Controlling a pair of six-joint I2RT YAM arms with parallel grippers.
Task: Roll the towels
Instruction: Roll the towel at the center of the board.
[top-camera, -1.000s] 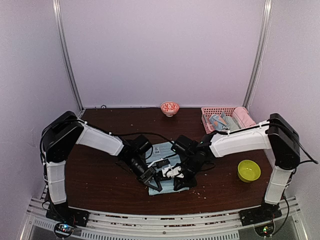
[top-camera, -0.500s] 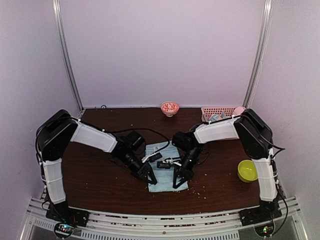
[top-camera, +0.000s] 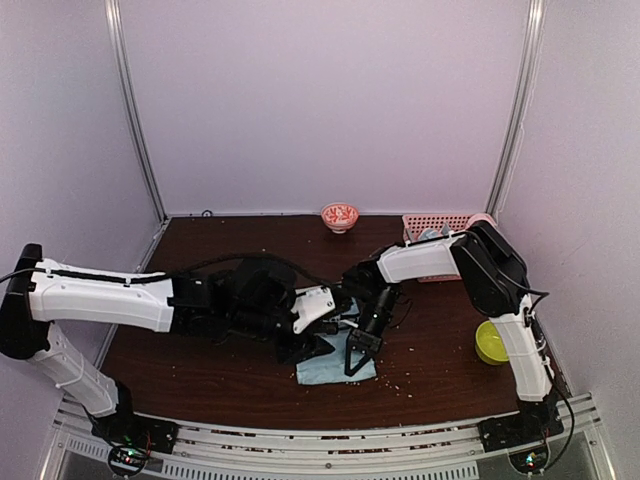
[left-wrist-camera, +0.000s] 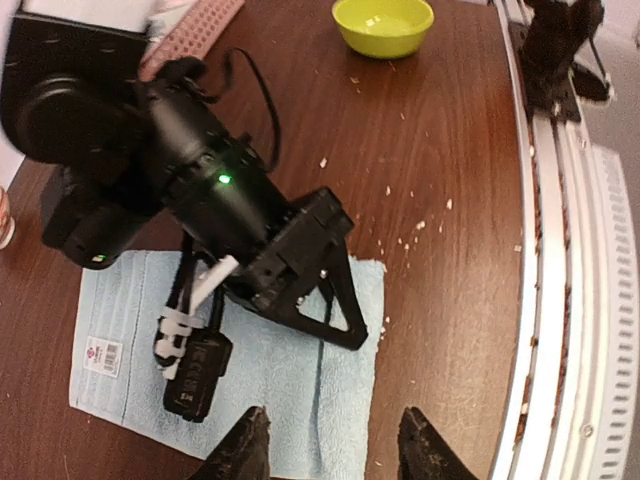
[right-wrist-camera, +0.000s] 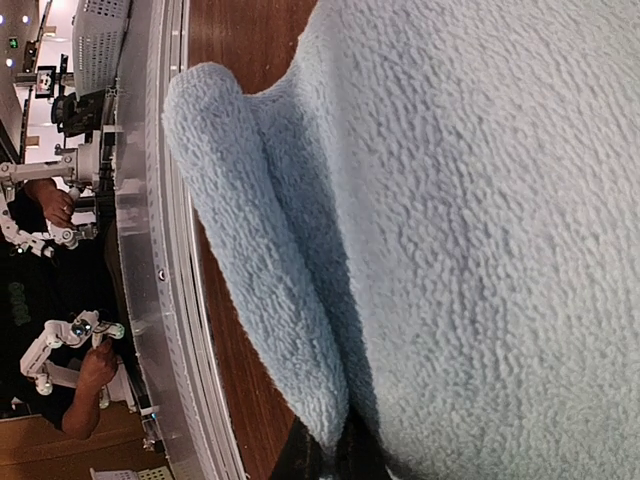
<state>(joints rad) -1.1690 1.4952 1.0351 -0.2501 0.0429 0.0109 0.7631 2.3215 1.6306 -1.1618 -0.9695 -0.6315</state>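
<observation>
A plain light-blue towel (left-wrist-camera: 260, 375) lies flat near the table's front edge, with a white label at one corner and a crease down its middle. In the top view the towel (top-camera: 328, 373) is partly hidden by both grippers. My right gripper (left-wrist-camera: 362, 338) points down onto it near its edge. In the right wrist view the towel (right-wrist-camera: 480, 220) fills the centre and right of the frame, and a fold of it is pinched between my shut dark fingers (right-wrist-camera: 312, 462). My left gripper (left-wrist-camera: 335, 455) hovers open over the towel's near edge, holding nothing. From above, the left gripper (top-camera: 312, 347) sits just left of the right gripper (top-camera: 353, 365).
A lime-green bowl (top-camera: 497, 342) stands at the right, also seen as a bowl (left-wrist-camera: 383, 22) from the left wrist. A pink lattice basket (top-camera: 440, 222) with cloths and a small red-patterned bowl (top-camera: 340, 216) sit at the back. Crumbs dot the wood; a metal rail (left-wrist-camera: 560, 300) runs along the near edge.
My left gripper has gone from shut to open, and its arm has swung its elbow out to the left and lifted the gripper. The right arm has swung its elbow in while its gripper stayed on the towel.
</observation>
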